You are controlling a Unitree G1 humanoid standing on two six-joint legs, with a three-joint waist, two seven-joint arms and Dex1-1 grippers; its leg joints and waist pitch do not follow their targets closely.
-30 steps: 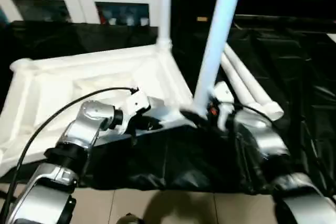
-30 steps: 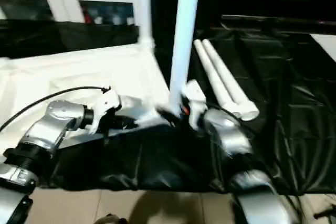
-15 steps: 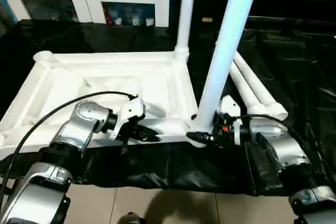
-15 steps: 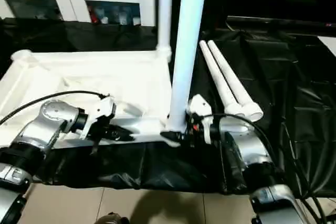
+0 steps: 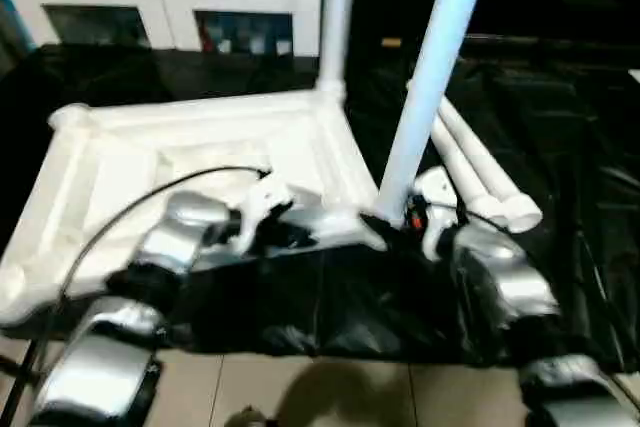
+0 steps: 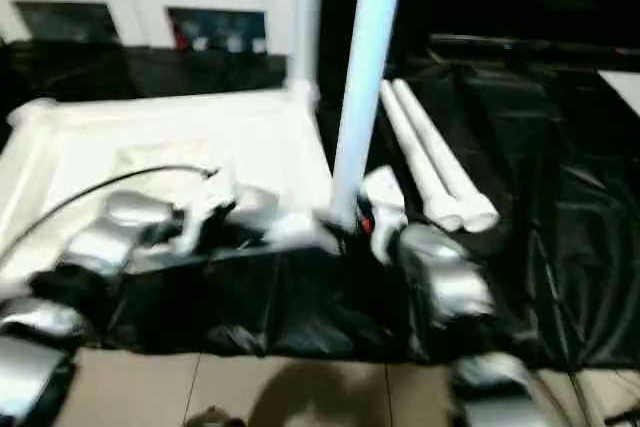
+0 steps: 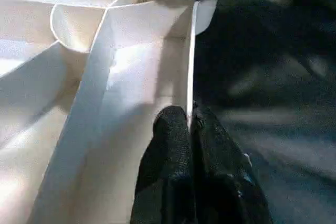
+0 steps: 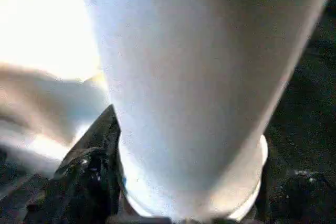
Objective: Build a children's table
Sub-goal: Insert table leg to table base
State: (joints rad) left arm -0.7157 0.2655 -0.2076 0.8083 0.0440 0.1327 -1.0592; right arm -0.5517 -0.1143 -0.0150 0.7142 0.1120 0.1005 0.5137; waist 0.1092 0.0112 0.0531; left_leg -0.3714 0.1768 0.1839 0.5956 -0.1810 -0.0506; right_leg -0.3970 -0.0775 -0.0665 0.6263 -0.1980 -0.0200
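The white tabletop (image 5: pixel 130 162) lies upside down on the black sheet, ribs up. One white leg (image 5: pixel 335 7) stands upright in its far right corner socket. A second leg (image 5: pixel 430 77) leans slightly at the near right corner, and my right gripper (image 5: pixel 392 222) is shut on its lower end; black fingers (image 8: pixel 89 177) flank the tube (image 8: pixel 194 77). My left gripper (image 5: pixel 290 235) is shut on the tabletop's near rim, its fingertips (image 7: pixel 170 124) pinching the thin wall (image 7: pixel 190 66). Two more legs (image 5: pixel 480 177) lie side by side to the right.
A white cabinet with glass doors (image 5: pixel 160 7) stands behind the work. The black sheet (image 5: pixel 570 127) spreads to the right, and tiled floor (image 5: pixel 300 387) shows at the near edge. A black cable (image 5: pixel 110 227) arcs over my left forearm.
The whole picture has shifted and blurred, so the camera moved. Both grippers keep their holds; the held leg still stands at the near right corner.
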